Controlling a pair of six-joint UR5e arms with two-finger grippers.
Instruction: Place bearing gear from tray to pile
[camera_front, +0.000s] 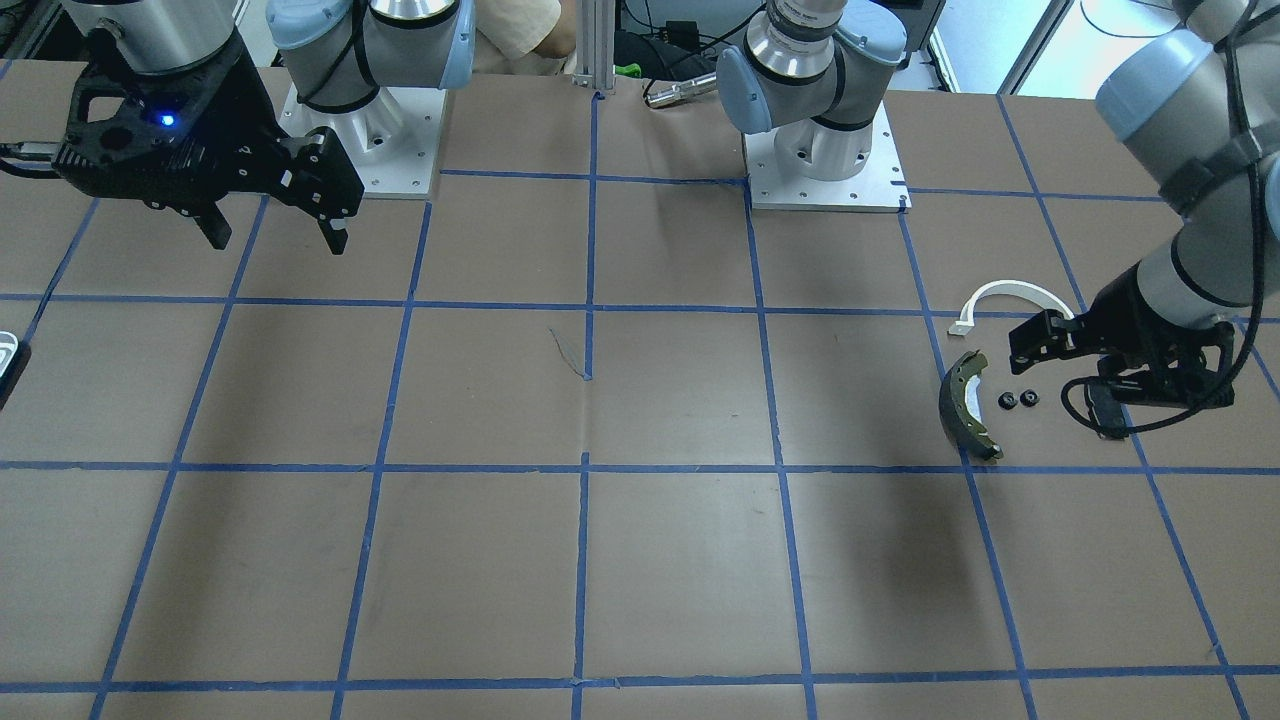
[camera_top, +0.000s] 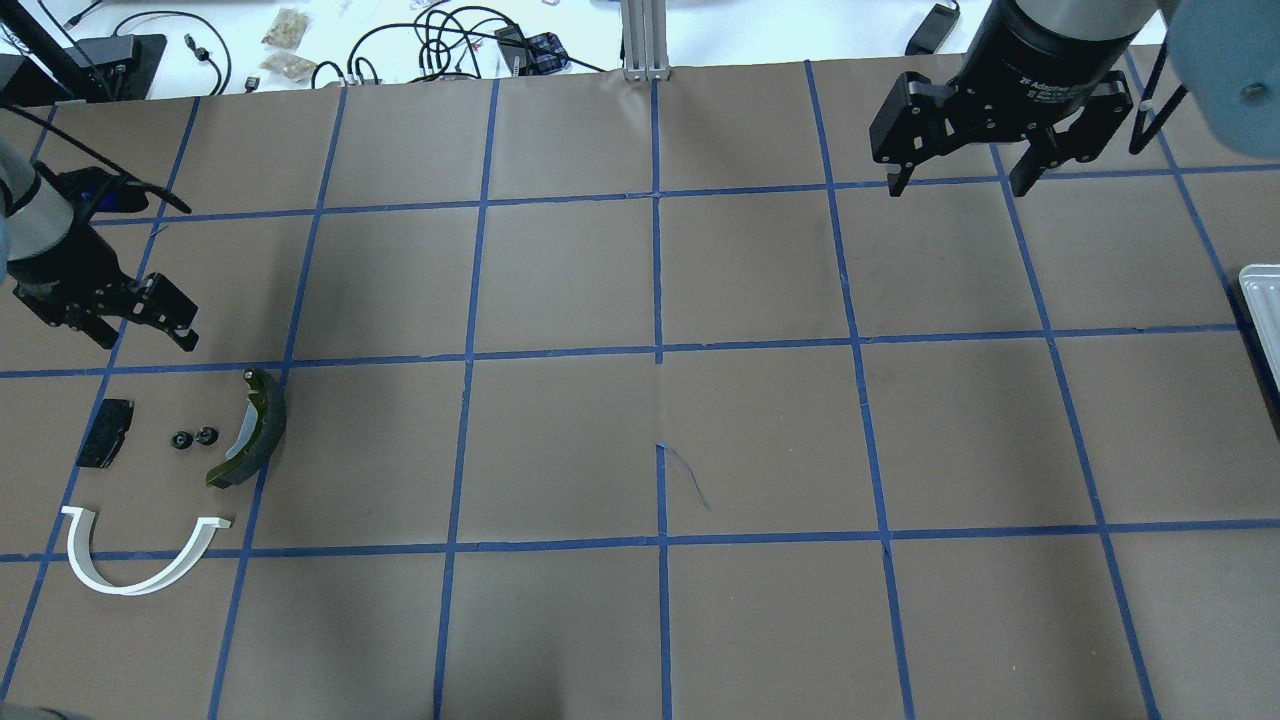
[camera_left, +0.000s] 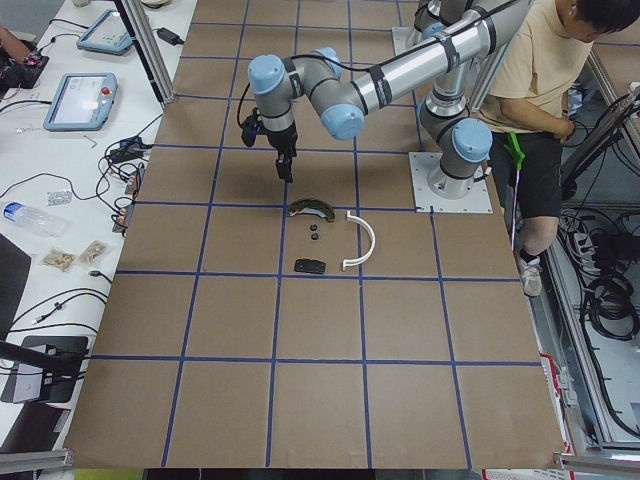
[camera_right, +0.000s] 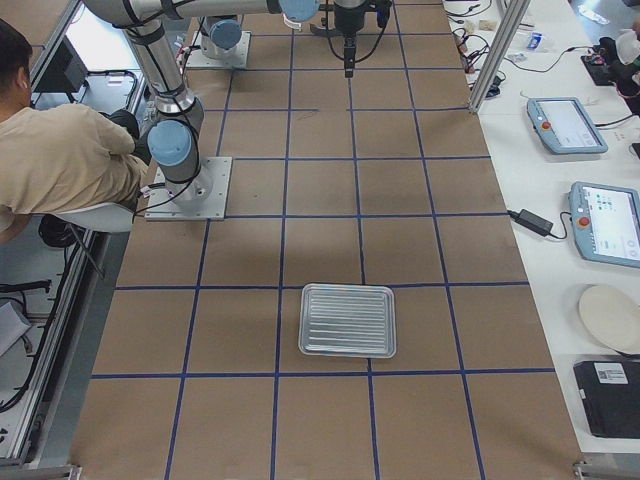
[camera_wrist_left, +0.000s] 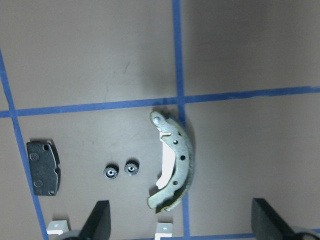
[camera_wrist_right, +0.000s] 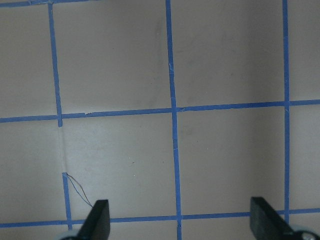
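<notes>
- Left gripper (camera_wrist_left: 180, 215): jaws spread wide, nothing between them and touching nothing. It hung above the table beside the pile, clear of every part.
- Right gripper (camera_top: 958, 185): jaws also wide apart and bare, hanging over taped table (camera_top: 660, 300) well away from the pile, on the tray's side.
- Bearing gears (camera_wrist_left: 120, 170): two small black toothed wheels lay flat on the table with their bores facing up. Being round, they had no long axis of their own. The pair sat side by side, nearly touching, in a line that ran from the black pad (camera_top: 105, 432) toward the brake shoe (camera_top: 262, 430).
- The gears lay between those two parts, touching neither. The shoe's hollow side faced the gears, and its length ran crosswise to the pair's line.
- White arched strip (camera_top: 125, 588): lay just beside the group, its open ends toward the gears.
- Tray (camera_right: 348, 290): a ribbed silver tray at the table's far end, well apart from the pile.
</notes>
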